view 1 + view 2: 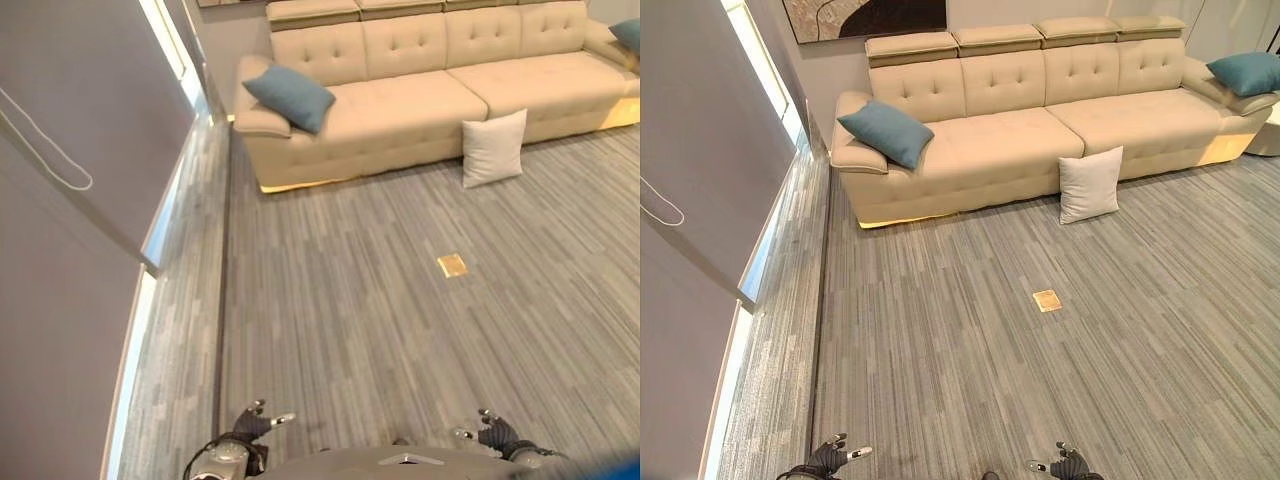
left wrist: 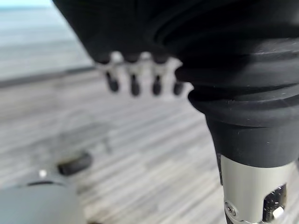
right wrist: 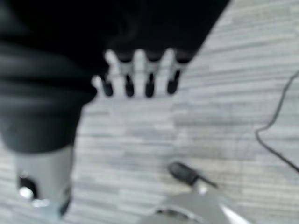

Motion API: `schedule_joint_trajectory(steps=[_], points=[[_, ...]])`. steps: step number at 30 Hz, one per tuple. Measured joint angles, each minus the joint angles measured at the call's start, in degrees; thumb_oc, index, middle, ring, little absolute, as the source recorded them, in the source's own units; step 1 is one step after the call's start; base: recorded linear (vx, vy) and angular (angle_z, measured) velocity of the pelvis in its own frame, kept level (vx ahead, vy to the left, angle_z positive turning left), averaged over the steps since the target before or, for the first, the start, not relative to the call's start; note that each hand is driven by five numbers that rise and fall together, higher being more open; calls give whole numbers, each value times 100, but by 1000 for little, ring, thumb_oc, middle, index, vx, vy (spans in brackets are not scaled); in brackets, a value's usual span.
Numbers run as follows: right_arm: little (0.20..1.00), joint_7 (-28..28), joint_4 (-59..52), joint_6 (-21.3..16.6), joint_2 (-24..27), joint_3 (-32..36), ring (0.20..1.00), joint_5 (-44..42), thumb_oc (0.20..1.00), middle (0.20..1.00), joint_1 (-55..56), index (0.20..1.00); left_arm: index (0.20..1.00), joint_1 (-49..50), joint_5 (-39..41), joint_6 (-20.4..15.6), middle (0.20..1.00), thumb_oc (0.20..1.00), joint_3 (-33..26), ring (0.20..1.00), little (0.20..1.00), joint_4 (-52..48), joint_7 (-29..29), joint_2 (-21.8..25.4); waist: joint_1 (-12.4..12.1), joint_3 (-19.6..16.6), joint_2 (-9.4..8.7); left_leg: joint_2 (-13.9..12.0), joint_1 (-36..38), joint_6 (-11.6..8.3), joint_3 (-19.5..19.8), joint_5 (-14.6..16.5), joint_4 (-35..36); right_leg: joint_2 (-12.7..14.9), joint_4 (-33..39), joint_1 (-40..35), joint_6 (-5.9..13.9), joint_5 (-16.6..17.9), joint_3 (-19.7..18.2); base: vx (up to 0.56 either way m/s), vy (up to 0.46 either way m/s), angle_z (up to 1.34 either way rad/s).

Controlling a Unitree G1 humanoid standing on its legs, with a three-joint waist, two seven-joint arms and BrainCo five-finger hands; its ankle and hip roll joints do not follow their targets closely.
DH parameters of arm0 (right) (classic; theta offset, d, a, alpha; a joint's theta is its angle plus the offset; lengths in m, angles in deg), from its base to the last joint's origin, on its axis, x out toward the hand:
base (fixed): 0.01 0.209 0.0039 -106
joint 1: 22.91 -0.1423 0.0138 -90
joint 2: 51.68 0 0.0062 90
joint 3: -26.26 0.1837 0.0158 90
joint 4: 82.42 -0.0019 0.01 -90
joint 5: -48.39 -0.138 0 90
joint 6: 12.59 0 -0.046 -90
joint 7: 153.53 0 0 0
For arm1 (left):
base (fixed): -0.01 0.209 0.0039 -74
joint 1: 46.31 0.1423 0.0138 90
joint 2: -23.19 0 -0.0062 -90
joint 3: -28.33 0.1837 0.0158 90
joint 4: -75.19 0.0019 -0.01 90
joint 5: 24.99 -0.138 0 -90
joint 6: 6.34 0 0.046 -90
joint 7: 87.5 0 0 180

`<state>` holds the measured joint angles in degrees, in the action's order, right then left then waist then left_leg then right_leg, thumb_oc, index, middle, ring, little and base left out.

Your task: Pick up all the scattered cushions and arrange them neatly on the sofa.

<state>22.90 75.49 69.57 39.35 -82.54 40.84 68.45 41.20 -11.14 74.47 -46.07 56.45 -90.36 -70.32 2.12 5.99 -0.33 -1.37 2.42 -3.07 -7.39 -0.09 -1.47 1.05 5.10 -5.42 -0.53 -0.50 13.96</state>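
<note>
A beige sofa (image 1: 1000,130) stands along the far wall. A white cushion (image 1: 1089,185) leans upright on the floor against the sofa's front. One teal cushion (image 1: 885,132) rests by the sofa's left armrest, another teal cushion (image 1: 1248,72) lies at its right end. My left hand (image 1: 255,424) and right hand (image 1: 494,431) hang low at the near edge, far from the sofa, both open and holding nothing. Straight fingers (image 2: 133,84) show over bare floor in the left wrist view, and likewise fingers (image 3: 128,84) in the right wrist view.
A small brass floor plate (image 1: 1047,300) sits in the grey striped floor between me and the sofa. A grey wall (image 1: 70,200) with a low window strip runs along the left. A dark framed picture (image 1: 860,18) hangs above the sofa.
</note>
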Motion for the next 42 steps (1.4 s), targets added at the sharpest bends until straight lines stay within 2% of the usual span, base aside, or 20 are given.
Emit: schedule_joint_trajectory(steps=[3, 8, 13, 14, 17, 18, 19, 20, 22, 25, 29, 31, 33, 34, 35, 36, 37, 38, 40, 42], points=[[1000, -2, -6, 5, -12, -9, 1000, 0, 1000, 1000, -173, 1000, 1000, -187, 16, -4, 1000, 1000, -14, 1000, 1000, -7, 7, -30, -15, 302, -291, 71, -458, -324, -37, -189, -666, 156, 39, 31, -110, 11, 165, -9, 3, 37], [1000, -18, -31, 22, -11, -174, 1000, 0, 1000, 1000, -396, 1000, 1000, -346, 7, -16, 1000, 1000, -96, 1000, 1000, 139, -2, -42, -13, 369, -379, -59, -783, -266, -489, -116, -634, 135, 43, 63, -286, -58, 303, 159, 74, 22], [1000, -12, -60, 33, 4, -209, 1000, 3, 1000, 1000, -381, 1000, 1000, -313, 3, -5, 1000, 1000, -150, 1000, 1000, 216, 1, -51, -151, 235, -228, -333, -818, -69, -471, -392, 231, -1, 14, 38, -78, -162, 76, 242, 190, -31], [1000, -9, -47, 54, 52, -208, 1000, 4, 1000, 1000, -339, 1000, 1000, -288, 3, 1, 1000, 1000, -151, 1000, 1000, 229, 0, -78, -165, 165, -111, -308, -629, 206, -477, -510, 361, 17, -229, 95, 84, -301, -82, 278, 278, -43], [1000, 24, -120, 73, -19, -213, 1000, 57, 1000, 1000, -301, 1000, 1000, -288, -9, 3, 1000, 1000, -88, 1000, 1000, 222, -1, 22, -150, 145, -152, -30, -145, 520, -699, -306, 687, 488, -2197, 787, 541, -887, -237, 223, 237, -38], [1000, 36, -145, 74, -27, -227, 1000, 102, 1000, 1000, -315, 1000, 1000, -297, -13, 1, 1000, 1000, -61, 1000, 1000, 218, -2, 47, -131, 134, -142, 41, -59, 603, -759, -222, 683, 682, -3274, 1257, 638, -911, -256, 199, 183, -20], [1000, 40, -157, 74, -26, -234, 1000, 106, 1000, 1000, -316, 1000, 1000, -297, -13, 1, 1000, 1000, -44, 1000, 1000, 217, -3, 56, -133, 136, -149, 61, -20, 608, -760, -205, 677, 723, -3486, 1336, 658, -899, -267, 325, 181, 24], [1000, 75, -315, 71, -69, -368, 1000, 113, 1000, 1000, -329, 1000, 1000, -341, -154, -6, 1000, 1000, 44, 1000, 1000, 193, -5, 206, -20, 128, -332, 361, 221, 758, -727, -70, 671, 1109, -5056, 2093, 984, -749, -649, 400, 126, 37], [1000, 78, -422, 66, -102, -370, 1000, 118, 1000, 1000, -385, 1000, 1000, -424, -162, -9, 1000, 1000, 60, 1000, 1000, 196, -6, 230, -3, 171, -327, 386, 350, 914, -618, 171, 668, 995, -4915, 2307, 968, -760, -696, 338, 29, 17], [1000, 77, -637, 57, -84, -394, 1000, 126, 1000, 1000, -561, 1000, 1000, -354, -205, 3, 1000, 1000, 16, 1000, 1000, 215, -2, 207, 83, 346, -233, 325, 669, 817, -568, 332, 666, 557, -3466, 2367, 790, -864, -677, 383, -74, 1], [1000, 91, -757, 71, -76, -452, 1000, 241, 1000, 1000, -591, 1000, 1000, -441, -212, -2, 1000, 1000, 12, 1000, 1000, 222, -2, 106, 294, 440, -280, 395, 871, 668, -336, 640, 647, 408, -1391, 2641, 773, -82, -722, 384, -117, 36], [1000, 107, -738, 70, -66, -437, 1000, 266, 1000, 1000, -463, 1000, 1000, -381, -213, -11, 1000, 1000, 14, 1000, 1000, 220, 0, 97, 335, 424, -266, 358, 1251, 512, -164, 858, 651, 391, -1350, 2521, 651, 133, -710, 325, -170, 58], [1000, 108, -737, 66, -29, -355, 1000, 267, 1000, 1000, -313, 1000, 1000, -370, -210, -22, 1000, 1000, 18, 1000, 1000, 211, 0, 27, 365, 372, -200, 190, 1408, 321, 170, 1102, 245, 281, -1508, 2217, 291, 568, -738, 224, -199, 77], [1000, 120, -706, 65, -4, -293, 1000, 270, 1000, 1000, -330, 1000, 1000, -339, -205, -24, 1000, 1000, 13, 1000, 1000, 205, 2, -22, 321, 376, -177, 120, 1333, 265, 189, 1076, -125, 204, -1428, 2049, 253, 549, -709, 202, -271, 71], [1000, 122, -634, 65, -13, -218, 1000, 268, 1000, 1000, -312, 1000, 1000, -407, -199, -30, 1000, 1000, 10, 1000, 1000, 213, 3, -66, 295, 338, -262, -13, 724, -112, 161, 995, -1465, 224, -959, 1604, 167, 616, -602, 216, -282, 54], [1000, 121, -658, 63, -5, -217, 1000, 267, 1000, 1000, -321, 1000, 1000, -361, -199, -31, 1000, 1000, 8, 1000, 1000, 211, 2, -81, 264, 298, -324, -75, 484, -322, 182, 830, -2027, 207, -804, 1424, 54, 655, -603, 282, -343, 43], [1000, 115, -685, 39, 60, -233, 1000, 256, 1000, 1000, -327, 1000, 1000, -340, -191, -27, 1000, 1000, 14, 1000, 1000, 200, 9, -127, 166, 310, -424, -214, -82, -587, 232, 371, -3291, 112, -568, 1096, -277, 575, -528, 258, -209, 12], [1000, 113, -670, 9, 96, -282, 1000, 249, 1000, 1000, -345, 1000, 1000, -360, -185, -36, 1000, 1000, 19, 1000, 1000, 192, 8, -147, 107, 304, -423, -310, -430, -589, 220, 201, -3995, 51, -436, 959, -373, 601, -502, 278, -133, 1], [1000, 112, -600, 0, 111, -380, 1000, 210, 1000, 1000, -396, 1000, 1000, -453, -90, -67, 1000, 1000, -23, 1000, 1000, 197, 17, -118, 26, 320, -568, -459, -1046, -506, 27, 268, -4230, -12, -137, 587, -518, 472, -483, 343, -55, 4], [1000, 117, -556, 4, 112, -475, 1000, 209, 1000, 1000, -372, 1000, 1000, -494, -66, -134, 1000, 1000, -49, 1000, 1000, 125, 9, -36, 8, 322, -727, -474, -1345, -430, -289, 277, -3034, -79, 18, 312, -504, 428, -436, 385, 42, -2]])
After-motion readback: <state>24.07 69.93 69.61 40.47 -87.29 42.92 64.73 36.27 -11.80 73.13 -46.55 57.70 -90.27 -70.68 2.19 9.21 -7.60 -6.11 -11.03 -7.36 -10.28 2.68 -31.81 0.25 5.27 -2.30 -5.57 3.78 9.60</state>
